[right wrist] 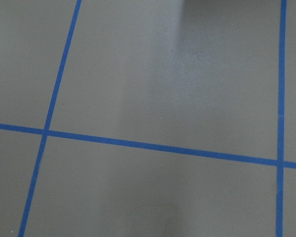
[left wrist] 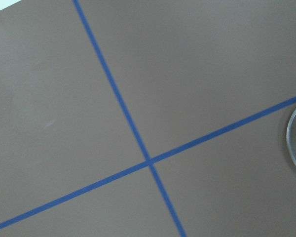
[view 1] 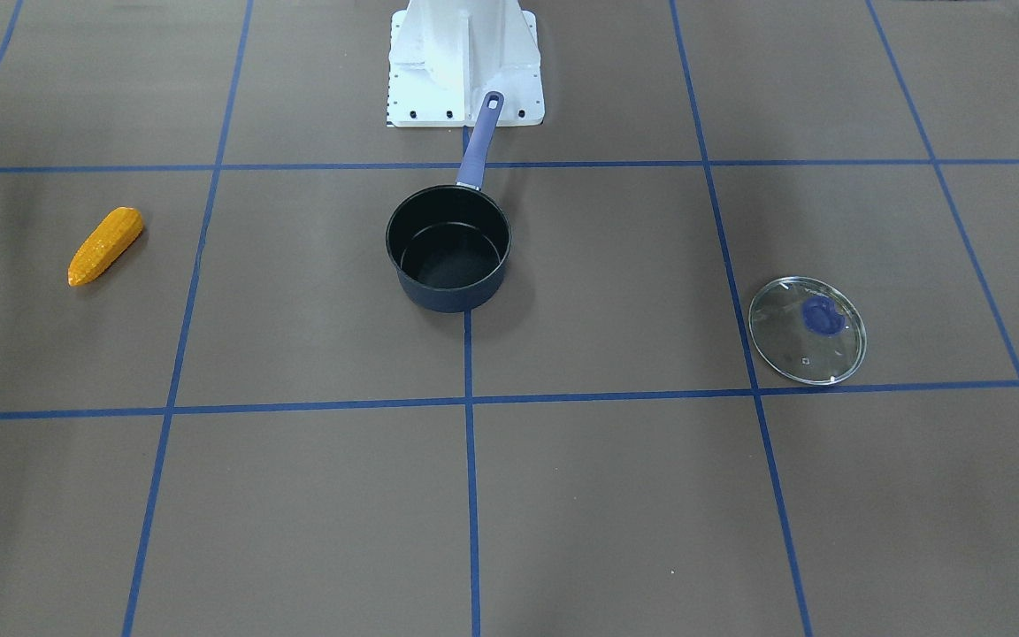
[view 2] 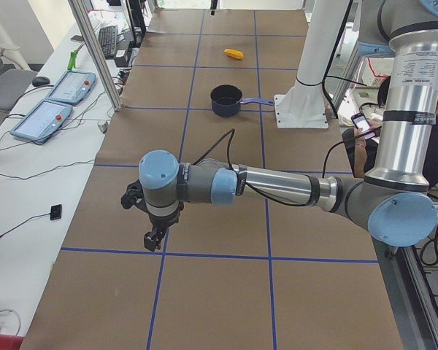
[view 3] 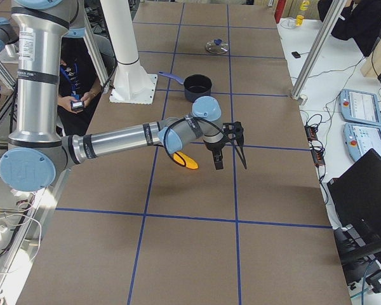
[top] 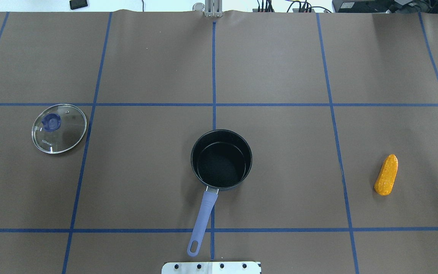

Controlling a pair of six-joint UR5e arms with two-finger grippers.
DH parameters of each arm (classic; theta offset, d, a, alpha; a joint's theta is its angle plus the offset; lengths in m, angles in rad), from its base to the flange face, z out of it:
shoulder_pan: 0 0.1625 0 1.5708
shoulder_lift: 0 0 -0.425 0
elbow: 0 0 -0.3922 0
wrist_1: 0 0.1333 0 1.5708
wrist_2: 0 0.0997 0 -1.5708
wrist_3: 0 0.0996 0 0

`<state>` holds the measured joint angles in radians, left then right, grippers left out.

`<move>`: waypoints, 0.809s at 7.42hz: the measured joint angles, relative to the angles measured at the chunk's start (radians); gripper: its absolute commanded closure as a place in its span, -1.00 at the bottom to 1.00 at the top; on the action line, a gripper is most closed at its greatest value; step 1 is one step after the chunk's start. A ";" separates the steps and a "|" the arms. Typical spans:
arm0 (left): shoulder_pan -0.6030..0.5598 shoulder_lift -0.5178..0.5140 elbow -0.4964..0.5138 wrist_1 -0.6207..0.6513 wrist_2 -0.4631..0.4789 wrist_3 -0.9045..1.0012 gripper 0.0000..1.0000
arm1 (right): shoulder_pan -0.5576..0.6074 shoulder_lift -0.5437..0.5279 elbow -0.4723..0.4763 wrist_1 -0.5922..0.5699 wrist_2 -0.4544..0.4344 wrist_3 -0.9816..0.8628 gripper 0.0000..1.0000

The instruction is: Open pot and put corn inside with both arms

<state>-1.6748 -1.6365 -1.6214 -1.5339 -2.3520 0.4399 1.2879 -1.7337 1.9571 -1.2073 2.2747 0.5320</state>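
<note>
Pot: the pot (view 1: 452,294) stands upright and uncovered at mid-desk (top: 280,160), its blue handle pointing toward the robot's white base (view 1: 465,66).
Corn: the corn (top: 386,175) lies on the desk on the robot's right, well apart from the pot.
Lid: the glass lid (top: 59,128) lies flat on the robot's left.
Left gripper (view 2: 153,239): above the desk past the lid; its fingers are wide open.
Right gripper (view 3: 230,164): above the desk near the corn; its fingers are wide open.
</note>
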 measured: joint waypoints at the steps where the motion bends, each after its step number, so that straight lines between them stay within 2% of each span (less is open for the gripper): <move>1: -0.017 0.011 0.002 0.002 -0.026 0.016 -0.98 | -0.066 -0.078 0.043 0.073 -0.056 0.098 -1.00; 3: -0.026 0.021 0.002 0.002 -0.045 0.024 -0.98 | -0.250 -0.192 0.067 0.265 -0.218 0.346 -1.00; 5: -0.026 0.041 -0.014 -0.012 -0.048 0.026 -0.98 | -0.520 -0.212 0.061 0.322 -0.489 0.579 -0.95; 6: -0.026 0.050 -0.023 -0.021 -0.049 0.026 -0.98 | -0.630 -0.206 0.046 0.330 -0.600 0.663 -0.80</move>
<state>-1.7005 -1.5862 -1.6446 -1.5547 -2.4005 0.4657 0.6582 -1.9402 2.0031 -0.8769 1.6750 1.1954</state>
